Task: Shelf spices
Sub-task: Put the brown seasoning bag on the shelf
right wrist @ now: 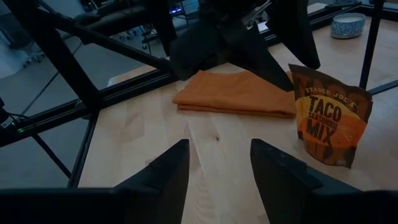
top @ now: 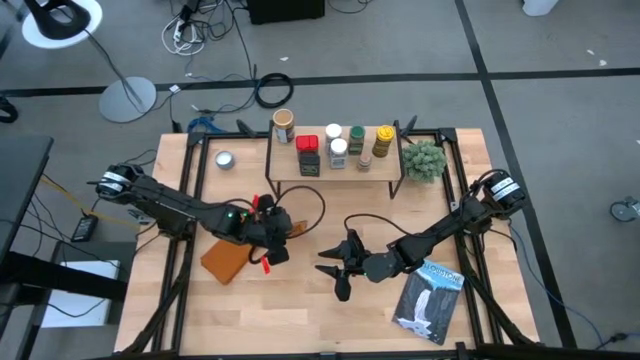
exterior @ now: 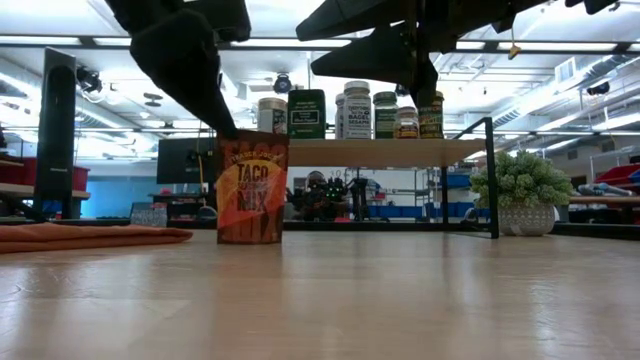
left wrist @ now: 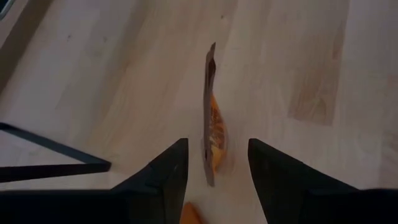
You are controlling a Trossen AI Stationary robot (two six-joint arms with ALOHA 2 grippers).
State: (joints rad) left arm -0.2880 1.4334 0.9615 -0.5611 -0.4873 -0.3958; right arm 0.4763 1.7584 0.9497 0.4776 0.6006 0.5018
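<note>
The orange taco-seasoning packet [exterior: 252, 187] stands upright on its bottom edge on the table, left of centre [top: 294, 229]. My left gripper [left wrist: 216, 144] hangs over it, open, one finger on each side of its top edge and clear of it. My right gripper [top: 330, 275] hovers open near the table's middle, pointing toward the packet [right wrist: 333, 124]. The shelf [top: 335, 172] stands at the far side. Its board holds the tan cylinder [top: 284, 125], red tin [top: 308, 145], dark box [top: 309, 164] and several lidded jars [top: 357, 137].
A folded orange-brown cloth [top: 225, 260] lies just left of the packet. A small silver tin [top: 224, 159] sits left of the shelf and a green plant [top: 424, 160] right of it. A printed booklet [top: 430, 298] lies near the right front corner.
</note>
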